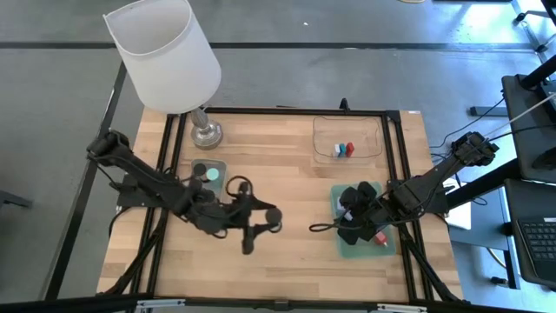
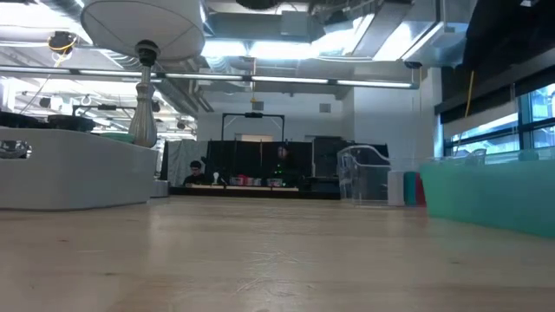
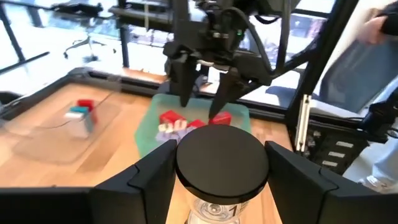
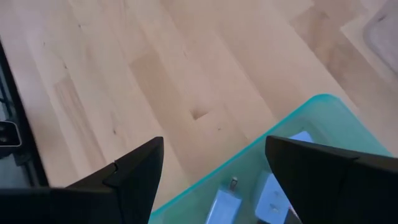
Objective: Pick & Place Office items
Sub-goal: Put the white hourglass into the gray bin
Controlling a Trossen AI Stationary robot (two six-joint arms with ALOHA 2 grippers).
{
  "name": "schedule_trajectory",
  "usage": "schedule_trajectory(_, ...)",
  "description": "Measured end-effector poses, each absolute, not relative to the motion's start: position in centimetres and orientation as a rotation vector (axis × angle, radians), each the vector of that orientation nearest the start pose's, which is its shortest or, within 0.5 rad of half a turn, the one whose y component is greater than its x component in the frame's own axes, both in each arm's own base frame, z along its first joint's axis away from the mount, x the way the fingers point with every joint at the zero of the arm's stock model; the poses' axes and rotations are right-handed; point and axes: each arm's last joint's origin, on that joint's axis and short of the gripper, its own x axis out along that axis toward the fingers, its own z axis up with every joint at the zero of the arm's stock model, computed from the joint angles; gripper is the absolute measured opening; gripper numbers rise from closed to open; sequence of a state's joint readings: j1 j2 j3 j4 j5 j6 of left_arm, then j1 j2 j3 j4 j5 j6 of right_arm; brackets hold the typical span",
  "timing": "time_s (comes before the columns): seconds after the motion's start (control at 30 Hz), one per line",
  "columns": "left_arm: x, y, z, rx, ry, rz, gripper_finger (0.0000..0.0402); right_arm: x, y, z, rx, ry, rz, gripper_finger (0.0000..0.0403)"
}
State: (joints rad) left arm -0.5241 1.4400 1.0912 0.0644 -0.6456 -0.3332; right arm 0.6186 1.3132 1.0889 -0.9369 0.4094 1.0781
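a: since a black cap is seen clamped between the fingers of the left tool, why is it held over the middle of the bench?

b: it is judged to be in transit; carried high, nothing on the wood is brushed.

a: and the right tool?

b: its fingers are seen spread apart and empty, poised above the green tray, presumably so the next piece can be straddled.

a: where are the other items found?

b: red blocks and pale pieces lie in that tray; red and blue blocks rest in the clear tray, and caps sit in the tray by the lamp.
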Motion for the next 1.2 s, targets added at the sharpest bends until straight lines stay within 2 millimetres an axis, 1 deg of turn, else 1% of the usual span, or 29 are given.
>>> schedule_trajectory(0.17,26.2,-14.7,32.4,-0.218,0.237,0.216,0.0211,20.4,12.9,27.7,0.366,0.961,-0.348,0.0285)
schedule_trajectory(0.3,24.5,-14.9,32.6,-0.259,0.263,0.263,0.0211,20.2,12.3,28.1,0.334,0.948,-0.346,0.0285)
schedule_trajectory(0.47,22.8,-15.7,32.1,-0.331,0.309,0.287,0.0211,19.9,11.0,28.8,0.270,0.929,-0.371,0.0285)
schedule_trajectory(0.73,20.7,-17.4,31.2,-0.452,0.352,0.294,0.0211,19.1,8.3,29.7,0.196,0.941,-0.410,0.0285)
schedule_trajectory(0.87,19.6,-17.9,30.8,-0.484,0.374,0.312,0.0211,18.6,7.1,30.2,0.154,0.948,-0.447,0.0284)
schedule_trajectory(0.97,18.8,-18.0,30.3,-0.474,0.396,0.342,0.0211,18.1,6.2,30.5,0.141,0.950,-0.475,0.0284)
schedule_trajectory(1.03,18.2,-17.7,29.9,-0.435,0.410,0.379,0.0211,17.8,5.7,30.7,0.141,0.950,-0.487,0.0284)
schedule_trajectory(1.1,17.7,-17.2,29.5,-0.386,0.412,0.436,0.0211,17.5,5.2,31.0,0.141,0.944,-0.493,0.0284)
schedule_trajectory(1.2,17.0,-15.9,29.0,-0.313,0.390,0.555,0.0211,17.2,4.5,31.4,0.139,0.921,-0.512,0.0284)
